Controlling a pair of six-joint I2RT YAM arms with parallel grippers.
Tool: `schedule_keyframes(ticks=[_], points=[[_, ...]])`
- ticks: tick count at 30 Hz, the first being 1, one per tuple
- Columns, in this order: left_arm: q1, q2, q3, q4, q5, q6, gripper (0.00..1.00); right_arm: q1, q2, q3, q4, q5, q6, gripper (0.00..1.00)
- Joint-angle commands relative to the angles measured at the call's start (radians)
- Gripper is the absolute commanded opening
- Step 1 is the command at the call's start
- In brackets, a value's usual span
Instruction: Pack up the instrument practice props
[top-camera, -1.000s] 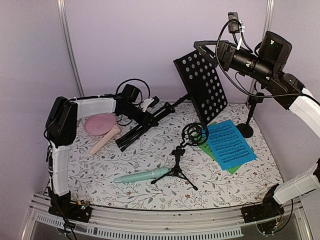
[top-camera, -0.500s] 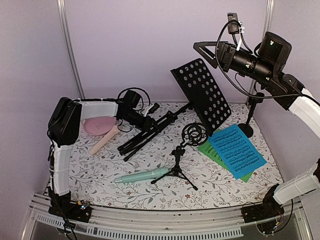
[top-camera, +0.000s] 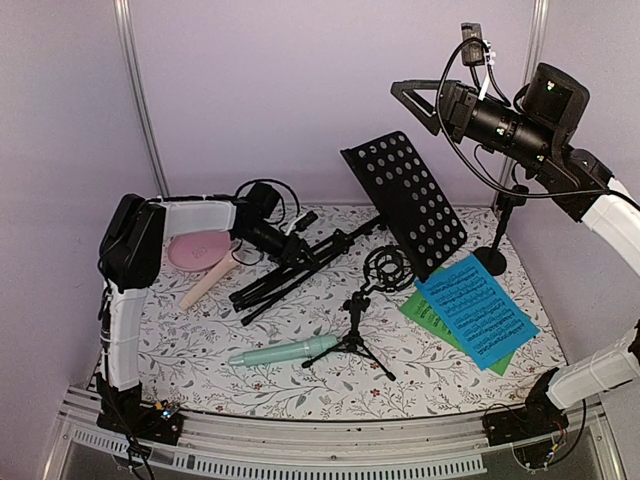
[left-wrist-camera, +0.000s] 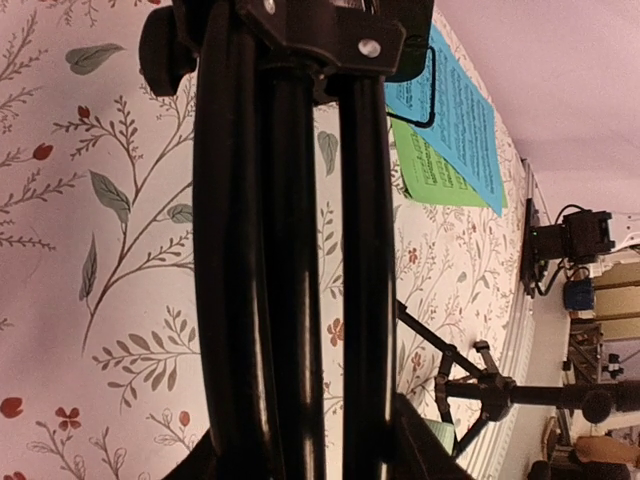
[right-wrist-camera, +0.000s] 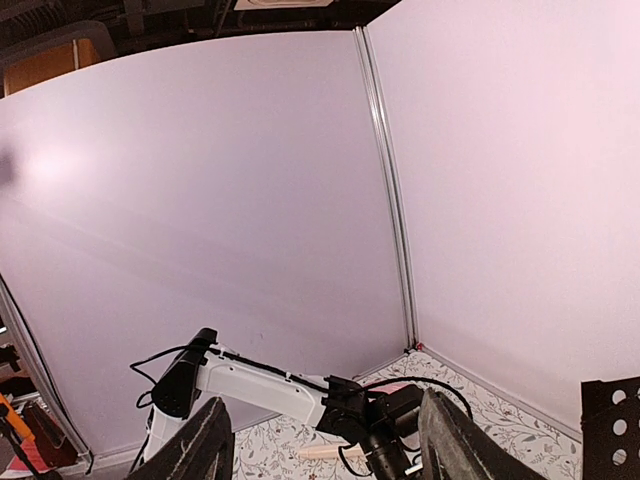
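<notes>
The left gripper (top-camera: 290, 250) is clamped across the bundled tripod legs (left-wrist-camera: 285, 250) of the music rack (top-camera: 405, 195). In its wrist view the black tubes fill the frame from top to bottom, and the dark fingers (left-wrist-camera: 415, 450) hug them at the lower edge. Gripping the legs rather than the perforated plate probably gives the arm a firm handle on the whole stand, so it can tip it down for folding and packing. The legs run low and diagonal across the centre left of the overhead view, and the plate leans tilted at centre right. Whether its lower edge touches the floral cloth (top-camera: 200, 360) cannot be told. The right gripper (top-camera: 415, 100) hangs high in the upper right with its jaws apart and nothing between them, seemingly parked clear of the stand. Just below and right of the plate lies the blue music sheet (top-camera: 478, 312) on top of the green music sheet (top-camera: 420, 308). A small microphone tripod (top-camera: 360, 335) stands in the middle. The mint microphone (top-camera: 285, 352) lies to the left of it. The beige microphone (top-camera: 210, 278) rests at left beside a pink disc (top-camera: 195, 248). All of these are not yet packed.
</notes>
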Motion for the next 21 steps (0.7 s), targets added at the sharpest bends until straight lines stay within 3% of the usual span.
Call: schedule_keyframes(ticks=[1, 7, 12, 21], points=[[0.008, -0.017, -0.005, 0.033, 0.101, 0.064, 0.0, 0.003, -0.016, -0.01, 0.025, -0.02, 0.004, 0.65], [-0.019, -0.003, -0.017, -0.029, 0.108, 0.126, 0.0, 0.003, -0.019, -0.01, 0.027, -0.02, 0.005, 0.65], [-0.04, -0.04, -0.105, 0.02, 0.082, 0.101, 0.0, 0.003, -0.019, -0.011, 0.028, -0.023, 0.004, 0.66], [-0.086, -0.108, -0.193, 0.033, -0.072, 0.067, 0.0, 0.003, -0.024, -0.011, 0.029, -0.032, 0.006, 0.66]])
